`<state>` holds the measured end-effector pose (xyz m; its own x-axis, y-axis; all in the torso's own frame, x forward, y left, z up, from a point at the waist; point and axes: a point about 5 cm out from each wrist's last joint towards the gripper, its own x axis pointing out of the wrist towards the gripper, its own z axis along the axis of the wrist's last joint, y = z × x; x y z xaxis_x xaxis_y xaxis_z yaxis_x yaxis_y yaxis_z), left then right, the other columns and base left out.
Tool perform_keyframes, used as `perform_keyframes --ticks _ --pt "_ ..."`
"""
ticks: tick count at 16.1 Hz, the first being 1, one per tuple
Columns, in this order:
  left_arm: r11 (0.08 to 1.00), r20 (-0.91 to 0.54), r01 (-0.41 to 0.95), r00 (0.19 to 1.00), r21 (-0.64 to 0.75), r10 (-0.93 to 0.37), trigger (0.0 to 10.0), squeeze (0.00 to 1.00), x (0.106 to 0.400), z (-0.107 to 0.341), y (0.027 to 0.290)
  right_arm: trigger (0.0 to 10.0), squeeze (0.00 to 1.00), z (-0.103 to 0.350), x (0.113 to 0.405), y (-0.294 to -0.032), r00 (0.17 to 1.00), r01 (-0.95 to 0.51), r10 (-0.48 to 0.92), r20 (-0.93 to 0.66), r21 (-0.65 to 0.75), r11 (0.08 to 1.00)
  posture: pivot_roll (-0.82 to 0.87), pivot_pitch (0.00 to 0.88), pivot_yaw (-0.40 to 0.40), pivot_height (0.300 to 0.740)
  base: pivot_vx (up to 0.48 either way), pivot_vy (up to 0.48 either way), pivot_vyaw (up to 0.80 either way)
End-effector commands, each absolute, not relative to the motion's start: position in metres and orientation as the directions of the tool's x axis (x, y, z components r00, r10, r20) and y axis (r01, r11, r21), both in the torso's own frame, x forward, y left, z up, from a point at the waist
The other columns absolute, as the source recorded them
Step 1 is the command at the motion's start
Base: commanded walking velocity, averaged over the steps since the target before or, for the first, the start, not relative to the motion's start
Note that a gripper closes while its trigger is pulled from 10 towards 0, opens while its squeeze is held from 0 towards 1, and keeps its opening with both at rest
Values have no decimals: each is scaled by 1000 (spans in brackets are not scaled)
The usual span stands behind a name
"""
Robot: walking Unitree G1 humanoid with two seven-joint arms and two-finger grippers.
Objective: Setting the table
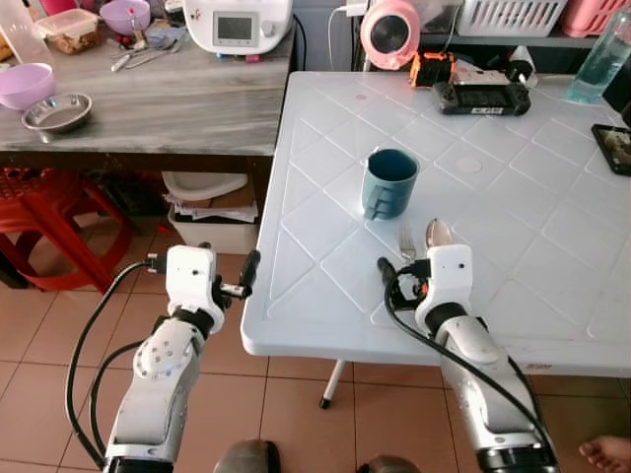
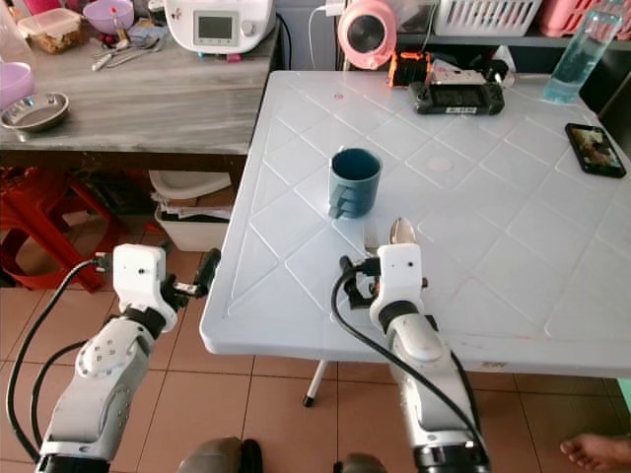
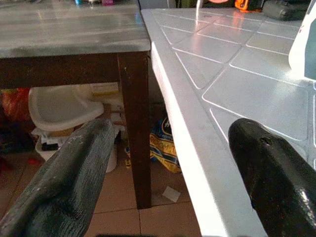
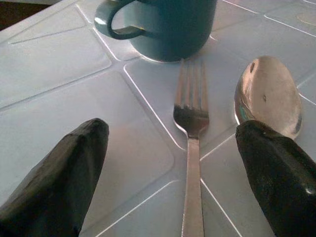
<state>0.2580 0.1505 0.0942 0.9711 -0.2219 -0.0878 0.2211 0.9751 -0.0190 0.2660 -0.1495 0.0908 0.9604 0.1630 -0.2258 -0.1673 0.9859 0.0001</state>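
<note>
1. The thin silver metal fork (image 4: 191, 148) and shiny metal spoon (image 4: 269, 96) lie side by side on the white plastic desk (image 1: 513, 197), centre of the left eye view, just below the dark teal ceramic mug (image 1: 388, 182).
2. The right gripper (image 4: 173, 173) hovers over them, fingers spread wide and empty.
3. Both utensils look stiff, light and slippery, lying flat; the fork's handle seems the best hold.
4. The left gripper (image 3: 173, 177) waits open, empty, off the desk edge.

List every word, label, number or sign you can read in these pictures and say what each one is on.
None can be read.
White appliance on the grey counter: its screen shows marks, too small.
Black device on the white table: a white label, blurred.
Yellow and blue packet under the counter: print, too blurred.
Mug, fork, spoon: no markings.
</note>
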Motion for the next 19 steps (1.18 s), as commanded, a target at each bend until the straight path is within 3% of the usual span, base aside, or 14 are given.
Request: perform_keyframes --ticks 1,9,13,15,16,17,18,19 --pt "977 -85 210 974 -16 -211 10000 0 260 97 151 10000 0 102 268 -147 964 -193 191 -186 5 981 -23 51 37 740 0 0 0" --pt "977 -87 215 973 -1 -214 10000 0 263 97 151 10000 0 98 270 -149 963 -209 189 -192 -89 974 -21 38 40 740 0 0 0" --pt "974 -92 224 971 14 -222 10000 0 265 98 152 10000 0 85 265 -145 937 -149 189 -292 156 976 -17 41 52 740 0 0 0" --pt "974 -94 225 970 17 -222 10000 0 265 98 153 10000 0 82 264 -145 933 -139 187 -306 172 975 -17 43 55 740 0 0 0" --pt "974 -97 226 970 20 -223 10000 0 265 98 153 3882 0 78 262 -146 926 -115 179 -332 203 972 -16 43 58 740 0 0 0" --pt "974 -98 227 970 22 -224 10000 0 265 97 153 1451 0 76 262 -147 921 -102 175 -349 219 970 -16 43 58 740 0 0 0" --pt "973 -98 229 969 23 -225 10000 0 266 98 153 0 0 75 263 -148 915 -95 176 -362 231 968 -15 44 59 740 0 0 0" --pt "973 -100 231 969 28 -227 10000 0 266 98 153 0 0 75 266 -149 899 -101 193 -393 242 965 -12 47 60 740 0 0 0"
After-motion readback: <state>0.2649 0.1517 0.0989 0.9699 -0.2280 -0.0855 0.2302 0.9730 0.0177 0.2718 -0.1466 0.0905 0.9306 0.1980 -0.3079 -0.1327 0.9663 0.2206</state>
